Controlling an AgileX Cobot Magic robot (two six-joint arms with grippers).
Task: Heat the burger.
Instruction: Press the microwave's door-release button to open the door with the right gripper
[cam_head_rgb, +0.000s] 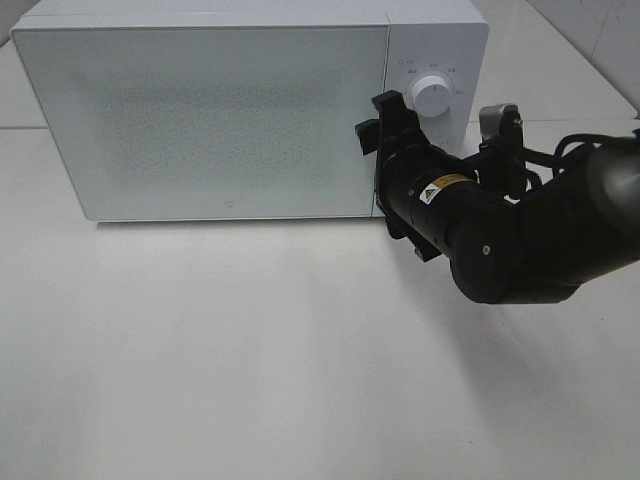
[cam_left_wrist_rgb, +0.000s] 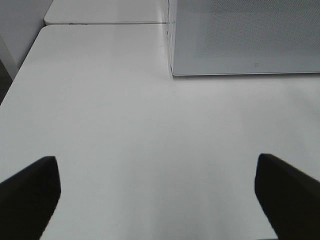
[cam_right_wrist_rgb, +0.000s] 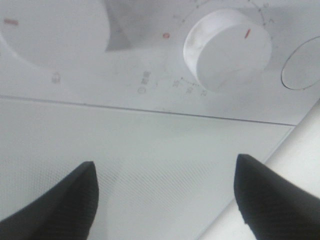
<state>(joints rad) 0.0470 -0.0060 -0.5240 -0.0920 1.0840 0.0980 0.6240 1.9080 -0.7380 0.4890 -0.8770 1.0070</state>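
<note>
On the left, above the white tabletop (cam_left_wrist_rgb: 125, 125), the left pincer (cam_left_wrist_rgb: 155, 167) hangs with its fingers spread wide and nothing between them. The left front corner of the white microwave (cam_head_rgb: 445, 30) is ahead of it. Its frosted door (cam_head_rgb: 200, 120) is shut, and the burger shows in no view, so I cannot tell where it lies. Further right, the right pincer (cam_head_rgb: 378, 120) is at the door's right edge, just beside the white knob (cam_head_rgb: 433, 95). Its fingers are apart and hold nothing; I cannot tell whether they touch the door.
</note>
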